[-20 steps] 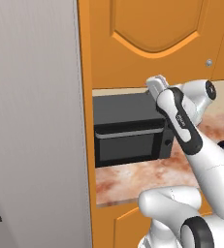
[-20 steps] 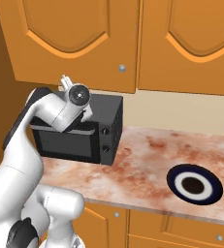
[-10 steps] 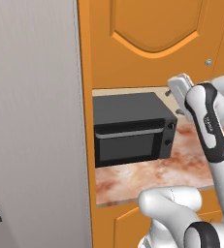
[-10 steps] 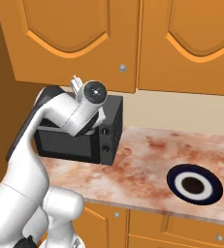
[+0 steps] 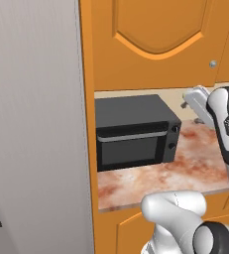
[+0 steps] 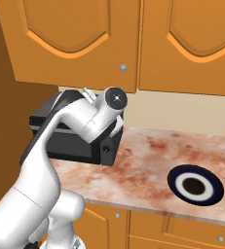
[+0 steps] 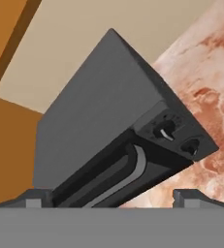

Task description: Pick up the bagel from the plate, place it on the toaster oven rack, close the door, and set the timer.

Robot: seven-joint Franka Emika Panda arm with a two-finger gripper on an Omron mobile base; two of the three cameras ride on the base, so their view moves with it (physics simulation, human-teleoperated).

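Since a second ago the arm has been swung rightward, away from the front of the toaster oven (image 5: pixel 136 133), whose door (image 5: pixel 132 151) is seen shut. From the left base view, the oven is seen standing on the worktop (image 5: pixel 185 168) under the orange cabinets (image 5: pixel 155 44), against the tall grey panel at its left; its grey bar handle (image 5: pixel 131 137) and two knobs (image 5: pixel 173 136) face forward, and the pincer (image 5: pixel 195 100) is raised beside the oven's upper right corner, well clear of it. From the right base view, the plate (image 6: pixel 196 184) is seen well apart from the oven on the worktop's right, with a dark centre that is presumably the plate's own pattern, though too small to be told for certain; the arm's wrist is held up over the oven's top right corner. From the hand view, the oven is seen tilted, with the door closed, so the rack is hidden behind it; the two fingertips (image 7: pixel 33 197) are spread wide apart at the bottom with nothing between them, so the pincer is released and empty. Since the door is closed, it is judged that the bagel is likely inside already, and the timer is left to set.
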